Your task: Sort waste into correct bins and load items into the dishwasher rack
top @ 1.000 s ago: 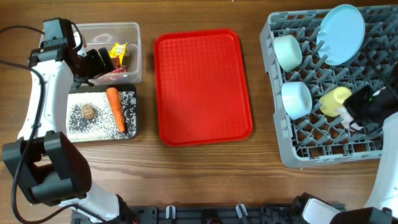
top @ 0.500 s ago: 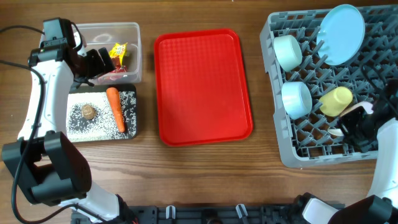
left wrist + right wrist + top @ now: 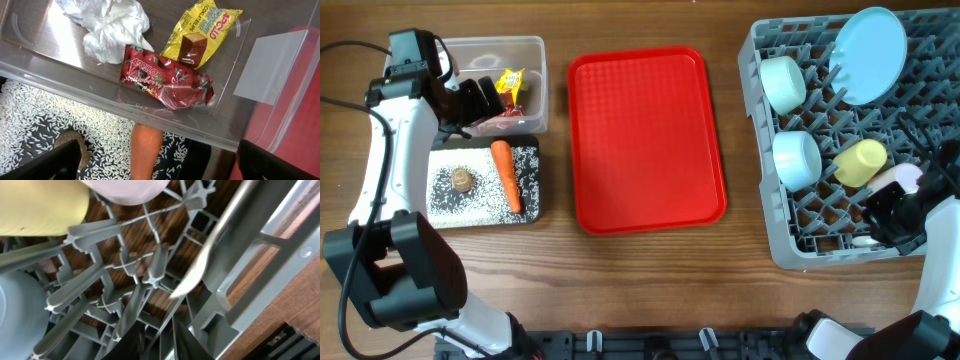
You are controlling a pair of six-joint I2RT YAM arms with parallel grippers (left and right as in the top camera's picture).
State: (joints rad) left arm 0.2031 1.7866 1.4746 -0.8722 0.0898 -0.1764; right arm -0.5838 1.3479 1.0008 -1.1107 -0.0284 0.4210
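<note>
Wood-grain table runs the whole width, with a flat red tray in the middle and a big grey rack on the right.

The white spoon lies loose in the rack's near edge, resting across the lattice bars. In the right wrist view it sits just ahead of the right gripper and off to one side. Its long axis slants, scoop end nearest the fingers and handle pointing away. Nothing is between those dark fingers, though I cannot tell how far apart they stand. This arm is by far the nearer one to the spoon.

The left gripper hangs well apart at the far left, fingers spread wide, over the edge of the clear tub.

- Rack: hard moulded plastic, upright pegs, open squares. It holds a smooth pale plate, two bowls, a yellow cup and a pink cup.
- Tub: crumpled soft tissue and glossy crinkled red wrapper and yellow wrapper.
- Black tray: scattered rice, a tapered carrot and a knobbly brown lump.
</note>
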